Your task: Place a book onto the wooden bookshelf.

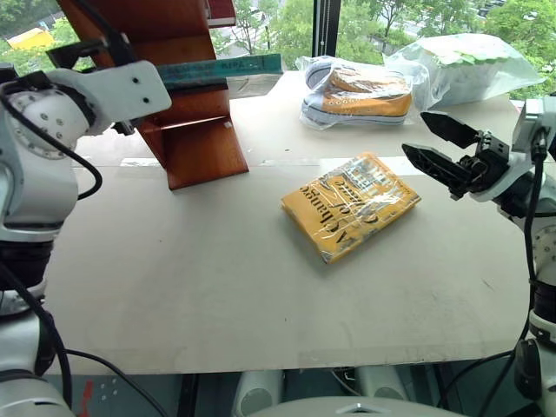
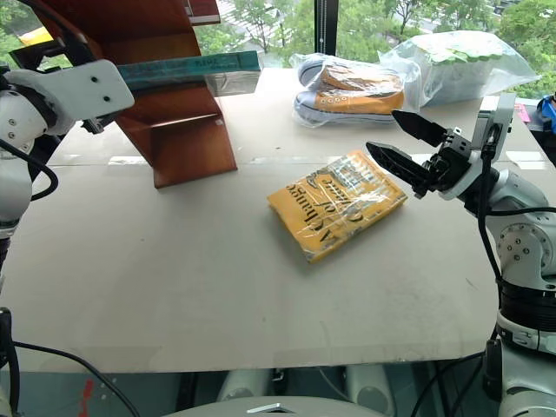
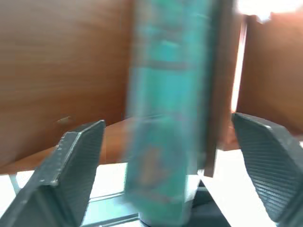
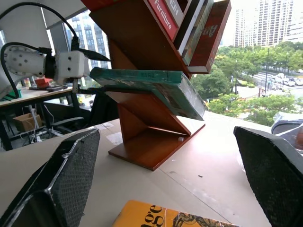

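The teal-green book [image 1: 221,69] in clear wrap lies flat on a middle shelf of the reddish-brown wooden bookshelf [image 1: 200,130], with one end jutting out past the shelf. My left gripper [image 3: 168,127] is open at the book's [image 3: 165,118] other end. Its fingers [image 3: 75,161] stand on either side of the book with gaps between, one above and one below it in the right wrist view. My right gripper [image 1: 414,133] is open and empty, hovering over the table beside the yellow-orange book.
A yellow-orange wrapped book [image 1: 350,204] lies in the middle of the table [image 1: 174,287]. Bagged sneakers [image 1: 360,91] and another plastic bag [image 1: 460,65] sit at the back right. More books [image 4: 189,23] stand on an upper shelf.
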You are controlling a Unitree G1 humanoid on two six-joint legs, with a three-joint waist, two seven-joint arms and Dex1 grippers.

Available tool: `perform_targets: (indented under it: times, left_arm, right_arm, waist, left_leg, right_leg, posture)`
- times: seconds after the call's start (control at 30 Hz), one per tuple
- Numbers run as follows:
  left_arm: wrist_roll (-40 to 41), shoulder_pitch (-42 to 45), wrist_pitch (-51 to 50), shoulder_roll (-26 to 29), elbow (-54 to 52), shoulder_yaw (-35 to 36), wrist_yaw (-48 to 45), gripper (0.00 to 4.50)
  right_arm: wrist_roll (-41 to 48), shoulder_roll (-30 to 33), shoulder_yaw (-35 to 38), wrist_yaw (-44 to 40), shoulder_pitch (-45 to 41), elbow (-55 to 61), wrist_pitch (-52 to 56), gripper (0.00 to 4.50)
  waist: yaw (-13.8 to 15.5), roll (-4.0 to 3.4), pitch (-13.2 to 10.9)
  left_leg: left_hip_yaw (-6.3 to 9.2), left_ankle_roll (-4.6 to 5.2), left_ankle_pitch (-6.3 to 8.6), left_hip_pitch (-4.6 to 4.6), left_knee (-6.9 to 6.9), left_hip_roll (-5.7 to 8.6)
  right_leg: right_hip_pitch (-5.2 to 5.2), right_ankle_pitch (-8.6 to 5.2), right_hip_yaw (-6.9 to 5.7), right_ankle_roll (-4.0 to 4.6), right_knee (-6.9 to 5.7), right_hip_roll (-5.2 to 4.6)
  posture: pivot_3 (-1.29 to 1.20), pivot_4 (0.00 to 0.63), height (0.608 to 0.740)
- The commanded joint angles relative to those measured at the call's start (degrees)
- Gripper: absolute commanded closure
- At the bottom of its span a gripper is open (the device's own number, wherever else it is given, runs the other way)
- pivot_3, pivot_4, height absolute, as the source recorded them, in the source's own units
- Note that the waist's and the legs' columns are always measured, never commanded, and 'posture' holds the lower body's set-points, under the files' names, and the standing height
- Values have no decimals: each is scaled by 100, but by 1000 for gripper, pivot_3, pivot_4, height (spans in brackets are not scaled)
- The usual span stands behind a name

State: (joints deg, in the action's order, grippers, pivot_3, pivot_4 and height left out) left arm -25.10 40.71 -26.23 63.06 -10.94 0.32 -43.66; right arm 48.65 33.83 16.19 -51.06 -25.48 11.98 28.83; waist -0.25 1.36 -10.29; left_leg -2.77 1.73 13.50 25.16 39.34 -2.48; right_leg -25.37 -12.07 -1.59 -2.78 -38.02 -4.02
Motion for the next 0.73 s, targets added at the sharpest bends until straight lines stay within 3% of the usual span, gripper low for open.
perform_targets:
  times: [0.03,0.17,0.27,0.37,0.5,0.73]
  left_arm:
    - [50,-333,-98,-231,-1036,482,251,45]
    - [-27,-1416,191,-1120,-2126,699,1019,45]
    - [853,-2881,-100,-2947,-2924,685,1523,45]
    - [1827,-4307,27,-4082,-2684,1142,1490,45]
    - [2990,-5034,170,-4420,-2060,1696,1012,45]
    - [3713,-5409,687,-3932,-1099,1685,142,45]
  right_arm:
    - [-35,149,386,-202,377,120,-296,0]
    - [-228,296,576,-374,1118,149,-494,0]
    - [-900,385,430,-666,1932,-89,-1054,0]
    - [-1753,233,274,-861,2405,-942,-2218,0]
    - [-2232,-29,219,-849,2720,-1661,-3149,0]
    - [-2385,-178,140,-801,2738,-2194,-3516,0]
  waist:
    - [18,0,0]
    - [38,-4,2]
    - [58,-15,15]
    - [20,-6,18]
    - [8,-11,21]
    - [8,-26,31]
  left_leg:
    - [-1,0,0,0,0,1]
    - [0,0,0,1,4,2]
    - [-6,1,0,-24,3,1]
    - [-5,1,1,-44,8,-2]
    - [5,1,0,-61,10,-13]
    - [7,-1,1,-93,12,-13]
  right_leg:
    - [0,0,1,0,0,-1]
    - [1,1,3,0,-1,-2]
    - [22,1,11,1,0,-2]
    - [39,1,13,0,2,0]
    - [46,-21,-1,16,-9,7]
    - [71,-14,1,28,-8,5]
  posture:
    - [0,150,693]
    - [0,150,693]
    - [0,150,693]
    - [0,150,693]
    - [0,150,693]
    - [0,150,693]
